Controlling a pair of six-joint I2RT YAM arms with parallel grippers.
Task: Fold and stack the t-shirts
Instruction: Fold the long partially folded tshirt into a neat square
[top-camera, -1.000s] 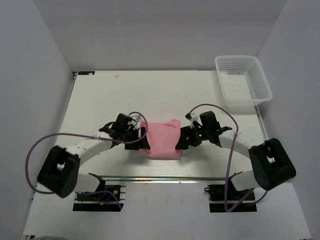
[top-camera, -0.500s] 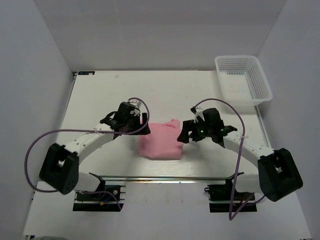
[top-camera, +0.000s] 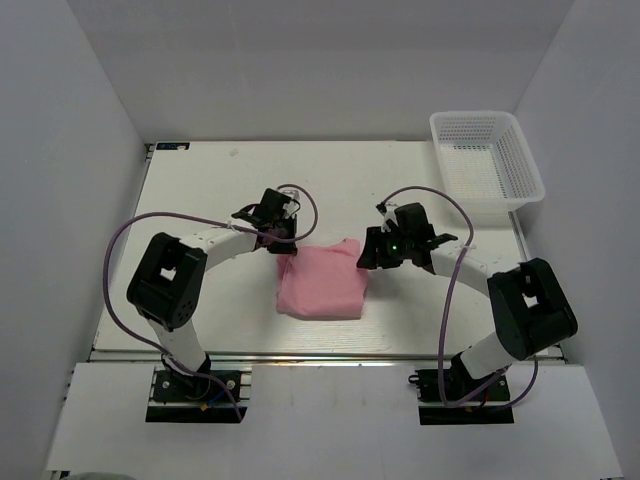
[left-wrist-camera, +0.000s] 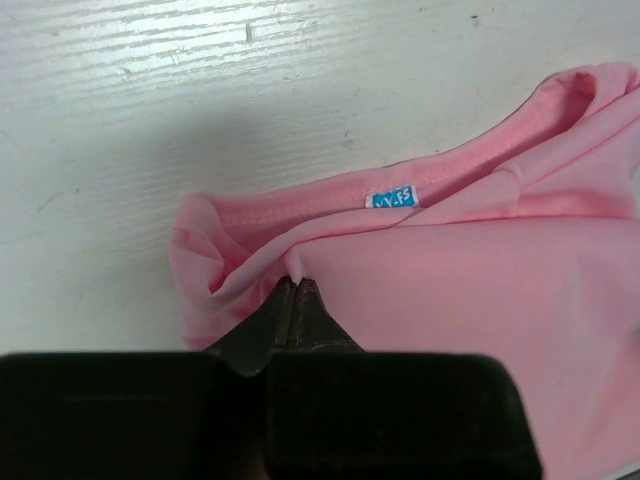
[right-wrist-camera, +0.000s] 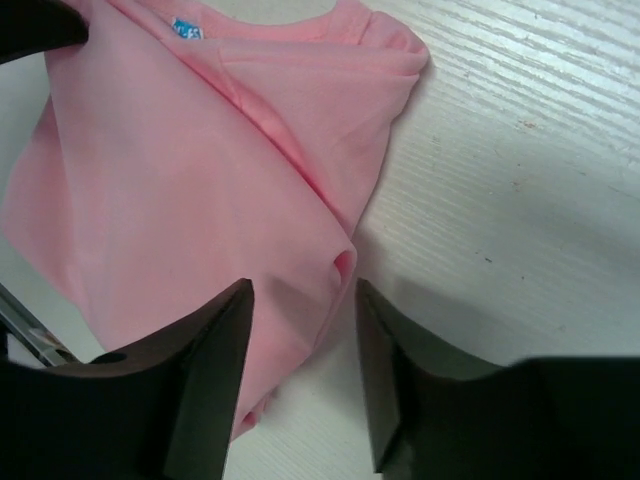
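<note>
T-shirt (top-camera: 320, 283): light pink, folded into a rough rectangle. It lay flat near the middle of the tabletop (top-camera: 200, 190), toward the near edge. Collar side faced 12 o'clock, and a small blue label (left-wrist-camera: 393, 198) showed inside the neckline. Fabric was bunched and puckered at the 11 o'clock corner.

Left pincer (top-camera: 284, 243) sat at that corner. The left wrist view showed its fingertips clenched together on a pinch of pink cloth just below the collar seam.

Right pincer (top-camera: 367, 256) sat at the shirt's 2 o'clock corner, released. Both fingers (right-wrist-camera: 205, 380) were spread apart, low over the cloth. The shirt's folded right edge and a strip of bare tabletop showed in the gap between them. Could not tell whether they touched the fabric.

White mesh basket (top-camera: 488, 206) stood well apart at the shirt's 1 to 2 o'clock, at the far right corner of the tabletop.
</note>
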